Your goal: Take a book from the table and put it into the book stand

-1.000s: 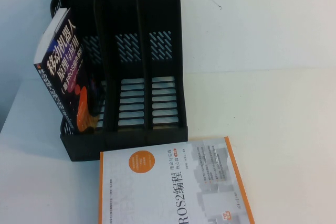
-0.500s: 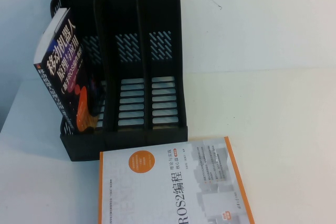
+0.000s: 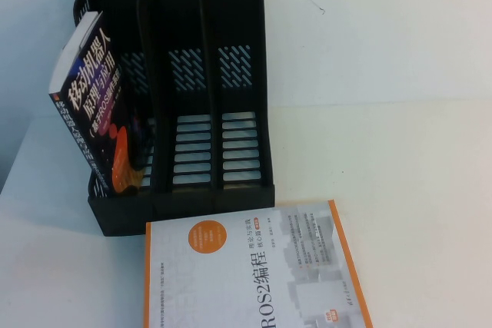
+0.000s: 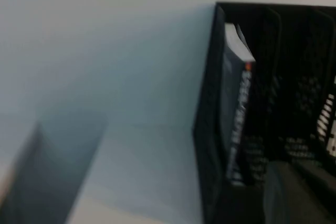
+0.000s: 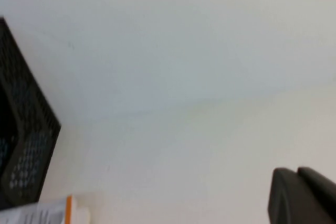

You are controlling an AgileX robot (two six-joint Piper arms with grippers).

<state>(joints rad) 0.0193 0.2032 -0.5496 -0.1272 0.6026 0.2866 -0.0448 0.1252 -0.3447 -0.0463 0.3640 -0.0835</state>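
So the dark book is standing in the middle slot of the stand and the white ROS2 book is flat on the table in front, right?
Not quite. The dark book leans in the leftmost slot of the book stand, not the middle one, as the high view shows. The white ROS2 book does lie flat on the table in front. The right gripper shows only at the edge of its wrist view; the left gripper shows at the lower right edge of its own.
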